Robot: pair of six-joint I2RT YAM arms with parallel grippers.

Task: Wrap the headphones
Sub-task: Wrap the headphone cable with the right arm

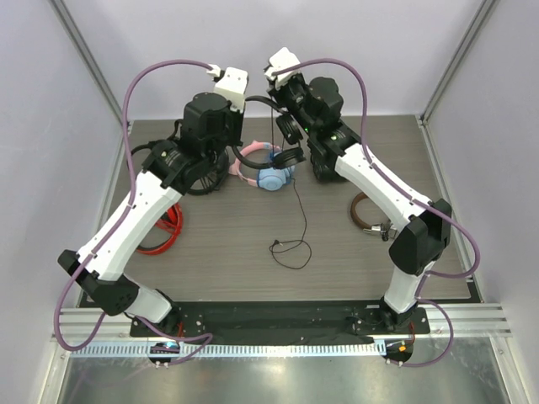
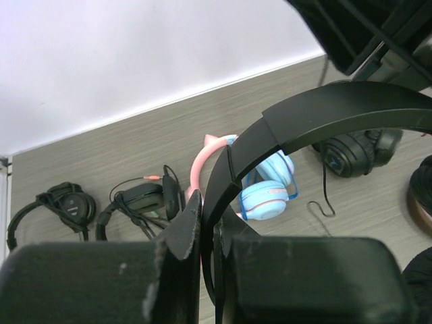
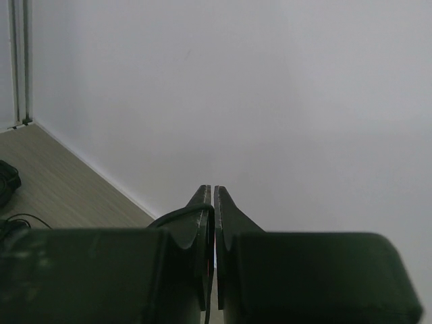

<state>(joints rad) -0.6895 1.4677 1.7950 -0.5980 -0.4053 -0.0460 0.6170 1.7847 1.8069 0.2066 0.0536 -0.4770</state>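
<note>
— Where are the slim all-black headphones (image 2: 324, 108) found?
— They are held up off the grey wood-grain table (image 1: 210, 252), between the two wrists at the far side. The thin headband is seen arching up and to the right from the left gripper (image 2: 208, 202). In the top view the two small round earcups are seen hanging just beside the right wrist.

— How is the left gripper set?
— Its fingers are pressed together on the middle of the headband, which is pinched between the tips.

— And the right gripper (image 3: 213, 192)?
— Its jaws are drawn almost together, with only a sliver left between them. The thin black cable (image 3: 177, 214) is seen curving over the finger on the left of that wrist view and into the gap at the tips, so it is read as nipped there.

— Where is the rest of the cable?
— It is seen dropping from the raised headphones to the table, where its end lies in a loose curl near the middle.

— What else is laid on the table?
— A pink-and-blue pair of headphones (image 2: 266, 196) is lying beneath the raised headband. A bulky black over-ear pair (image 2: 351, 152) is set near it on the right. Two black headsets (image 2: 67, 202) are lying on the left by the far wall. An orange-red coil (image 1: 164, 231) is partly covered by the left arm, and a brown ring-shaped item (image 1: 364, 210) is lying beside the right arm.
</note>
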